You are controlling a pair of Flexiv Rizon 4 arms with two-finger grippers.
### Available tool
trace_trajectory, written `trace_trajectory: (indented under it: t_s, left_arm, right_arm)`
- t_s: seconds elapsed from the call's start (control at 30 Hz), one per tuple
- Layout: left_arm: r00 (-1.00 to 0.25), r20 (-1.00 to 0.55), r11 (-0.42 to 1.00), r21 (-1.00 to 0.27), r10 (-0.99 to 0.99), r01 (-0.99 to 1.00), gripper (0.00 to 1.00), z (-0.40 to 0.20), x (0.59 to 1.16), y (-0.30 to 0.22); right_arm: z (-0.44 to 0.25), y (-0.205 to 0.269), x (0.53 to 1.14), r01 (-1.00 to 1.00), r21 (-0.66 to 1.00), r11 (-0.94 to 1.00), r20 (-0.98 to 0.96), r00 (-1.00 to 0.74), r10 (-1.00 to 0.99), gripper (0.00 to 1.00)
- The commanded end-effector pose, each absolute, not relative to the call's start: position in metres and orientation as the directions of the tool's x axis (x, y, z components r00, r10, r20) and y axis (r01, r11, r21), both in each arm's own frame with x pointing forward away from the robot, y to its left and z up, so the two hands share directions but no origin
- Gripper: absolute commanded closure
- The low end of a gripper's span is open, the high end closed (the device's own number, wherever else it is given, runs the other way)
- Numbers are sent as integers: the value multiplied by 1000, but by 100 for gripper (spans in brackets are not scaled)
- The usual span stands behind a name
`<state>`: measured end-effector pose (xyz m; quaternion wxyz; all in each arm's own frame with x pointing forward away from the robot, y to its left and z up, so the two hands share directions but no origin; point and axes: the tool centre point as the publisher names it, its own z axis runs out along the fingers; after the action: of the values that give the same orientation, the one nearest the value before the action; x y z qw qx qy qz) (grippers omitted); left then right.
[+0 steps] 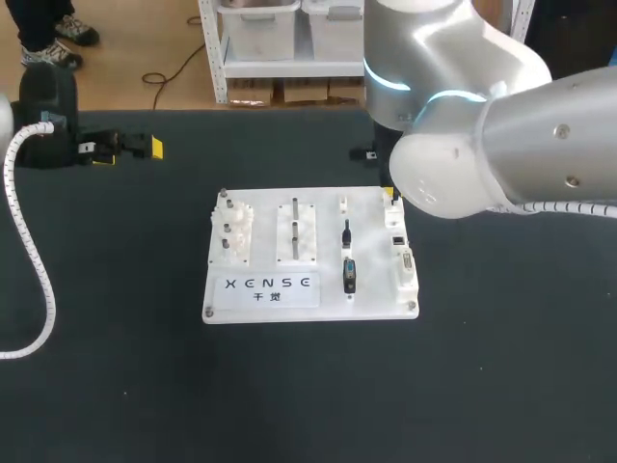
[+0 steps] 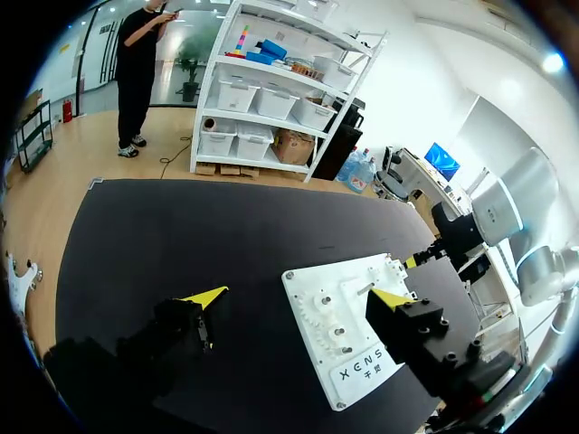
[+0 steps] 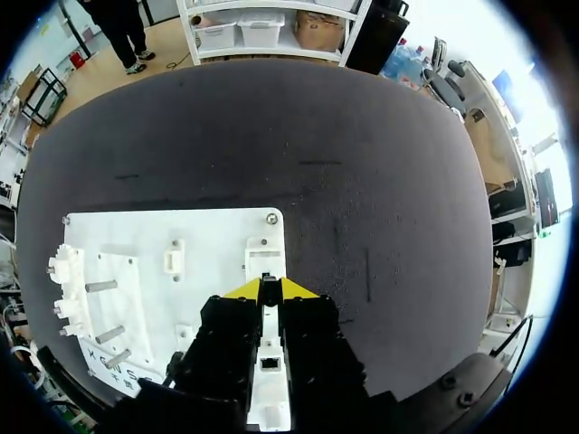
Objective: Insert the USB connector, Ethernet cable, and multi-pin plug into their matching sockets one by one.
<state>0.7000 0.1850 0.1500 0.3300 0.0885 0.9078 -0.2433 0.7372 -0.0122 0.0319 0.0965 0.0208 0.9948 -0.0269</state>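
White socket strip [image 3: 262,262] under right gripper [image 3: 270,289] | fingers narrow, pinching dark plug [image 3: 269,287], likely for alignment | left gripper [image 2: 300,297] wide, parked clear.

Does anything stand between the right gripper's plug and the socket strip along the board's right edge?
Nothing visible does. The right gripper holds a small dark plug directly over the socket strip. The black connectors seated mid-board lie off to its side.

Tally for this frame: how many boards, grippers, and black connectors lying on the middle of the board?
White board: 1
Grippers: 2, the left gripper and the right gripper
Black connectors lying mid-board: 2
Total: 5
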Motion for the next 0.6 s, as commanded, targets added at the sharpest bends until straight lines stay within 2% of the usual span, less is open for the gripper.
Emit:
trace_trajectory:
  t_s: [0.03,0.6]
  left_arm:
    - [-767,-642,866,-383,0,321,0,150,700,185]
    - [-767,-642,866,-383,0,321,0,150,700,185]
  right_arm:
    - [29,-15,735,52,-41,998,-202,-979,43,100]
    - [29,-7,734,42,-25,999,-191,-981,37,100]
